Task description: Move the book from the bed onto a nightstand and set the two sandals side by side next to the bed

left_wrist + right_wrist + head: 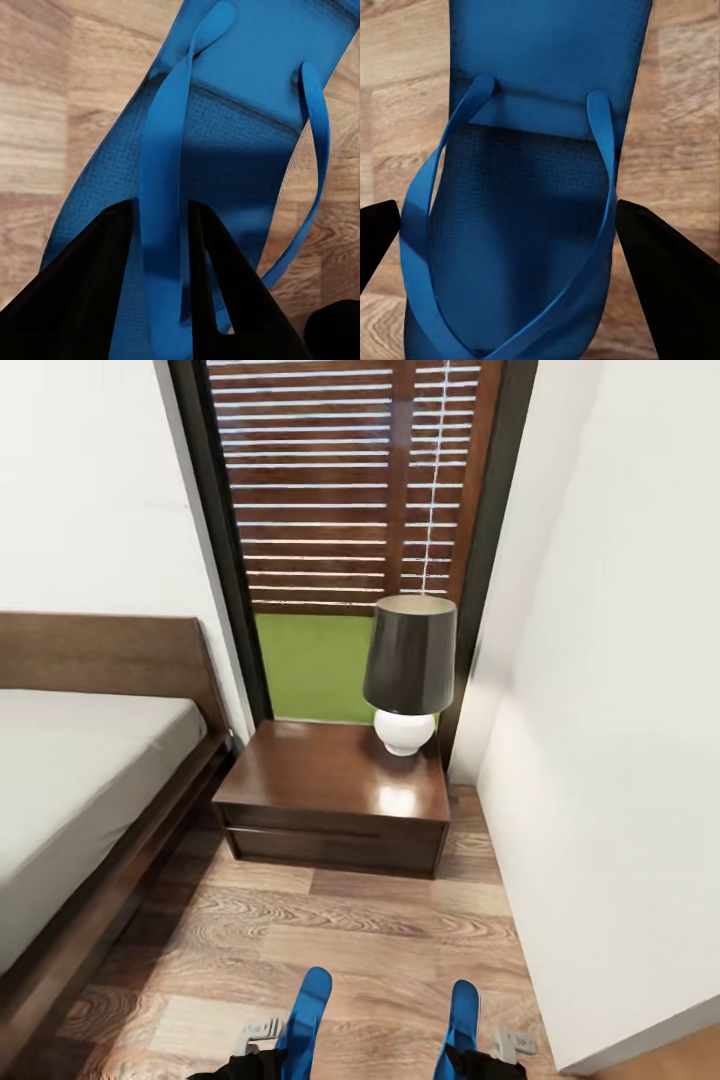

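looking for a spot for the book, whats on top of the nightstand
A lamp with a dark shade and round white base stands at the back right corner of the nightstand. The rest of its glossy top shows bare; the patch under the base is covered.

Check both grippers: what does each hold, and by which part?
Left gripper pinches its sandal by a strap. Right gripper's fingers flank the other sandal; whether they grip it cannot be told.

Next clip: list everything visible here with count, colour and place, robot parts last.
Bed: one, dark brown wooden frame, pale mattress, left.
Nightstand: one, glossy dark brown wood, between bed and right wall.
Table lamp: one, dark shade, white round base, on nightstand's back right corner.
Window: one, black frame, slatted fence outside, behind nightstand.
Flip-flop sandals: two, bright blue, one at left gripper, one at right gripper.
Left gripper: black, shut on strap.
Right gripper: black, fingers straddling sandal.
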Robot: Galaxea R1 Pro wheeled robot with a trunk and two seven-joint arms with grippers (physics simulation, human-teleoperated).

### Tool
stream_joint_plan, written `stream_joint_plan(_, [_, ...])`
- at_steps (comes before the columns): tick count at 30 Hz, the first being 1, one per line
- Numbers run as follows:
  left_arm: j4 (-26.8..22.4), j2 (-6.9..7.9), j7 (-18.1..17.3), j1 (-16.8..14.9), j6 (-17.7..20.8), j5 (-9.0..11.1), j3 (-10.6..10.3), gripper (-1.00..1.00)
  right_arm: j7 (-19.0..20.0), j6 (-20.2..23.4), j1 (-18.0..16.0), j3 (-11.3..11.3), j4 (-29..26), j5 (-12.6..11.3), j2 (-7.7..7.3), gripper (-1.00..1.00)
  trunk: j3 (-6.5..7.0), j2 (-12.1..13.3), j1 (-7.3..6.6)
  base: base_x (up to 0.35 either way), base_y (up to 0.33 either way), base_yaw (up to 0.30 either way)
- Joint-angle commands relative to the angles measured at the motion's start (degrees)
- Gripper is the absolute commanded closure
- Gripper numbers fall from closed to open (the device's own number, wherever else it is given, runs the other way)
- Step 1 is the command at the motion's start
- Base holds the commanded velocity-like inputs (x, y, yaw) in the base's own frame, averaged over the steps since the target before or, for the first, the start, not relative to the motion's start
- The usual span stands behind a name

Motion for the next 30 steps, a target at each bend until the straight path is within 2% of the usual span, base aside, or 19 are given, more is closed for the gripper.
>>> stream_joint_plan(1, [0.1, 0.01, -0.24, -0.05, -0.17, 0.19, -0.04, 1.0, 0.46, -0.04, -0.02, -0.45, 0.04, -0.18, 0.03, 1.0, -0.05, -0.02, -0.01, 0.005, 0.0, 0.285])
stream_joint_plan(30, [0.1, 0.01, -0.22, -0.05, -0.17, 0.19, -0.05, 1.0, 0.47, 0.05, -0.02, -0.45, 0.03, -0.13, 0.02, 1.0, -0.05, -0.02, -0.01, 0.0, -0.019, 0.287])
